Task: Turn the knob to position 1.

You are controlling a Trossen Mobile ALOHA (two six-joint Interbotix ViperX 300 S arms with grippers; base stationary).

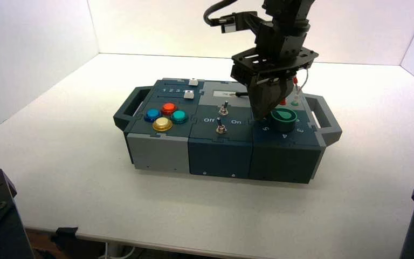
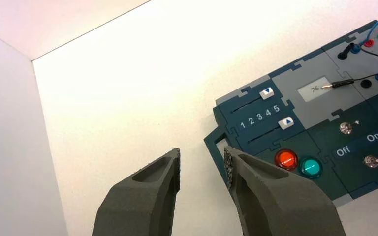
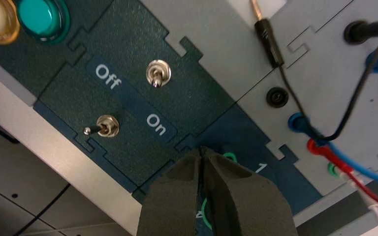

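1. While the right gripper [image 3: 202, 151] is down at the box's right front part, its two fingers are pressed together with nothing visible between them.
2. The knob [image 1: 283, 121], round and dark teal with a green top, is at the right front of the box [image 1: 219, 155]. The right gripper is right by its left side in the high view; whether they touch, I cannot tell. In the right wrist view the fingers cover most of the knob, and a printed "1" shows near it.
3. Two metal switches [image 3: 158, 73] [image 3: 108, 126] are left of the knob, by "Off" and "On".
4. Both white sliders [image 2: 267, 93] [image 2: 285, 123] are at the "5" end.
5. The left gripper [image 2: 202, 160] is idle above the table [image 2: 128, 123], fingers apart, holding nothing.
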